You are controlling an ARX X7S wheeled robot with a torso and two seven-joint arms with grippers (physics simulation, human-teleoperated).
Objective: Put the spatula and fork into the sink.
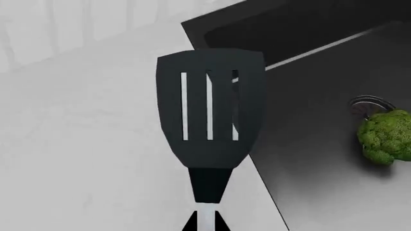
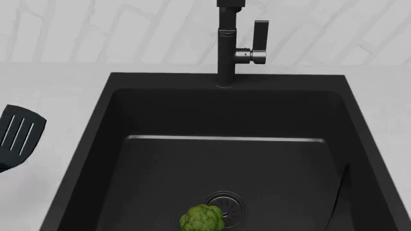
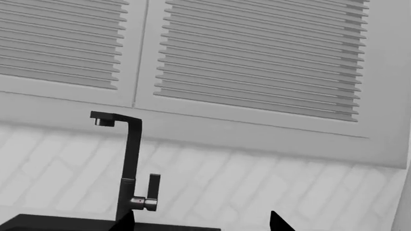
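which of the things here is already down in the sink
Only the green broccoli, lying by the drain. The spatula is outside the sink, over the counter.

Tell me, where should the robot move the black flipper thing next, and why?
Probably sideways toward the robot's right, over the sink. The left gripper holds the spatula with its head mostly above the white counter beside the basin, so releasing now could miss.

The spatula (image 2: 18,134) is cut off at the head view's left edge, its handle unseen, and the broccoli (image 2: 202,219) runs past the bottom edge.
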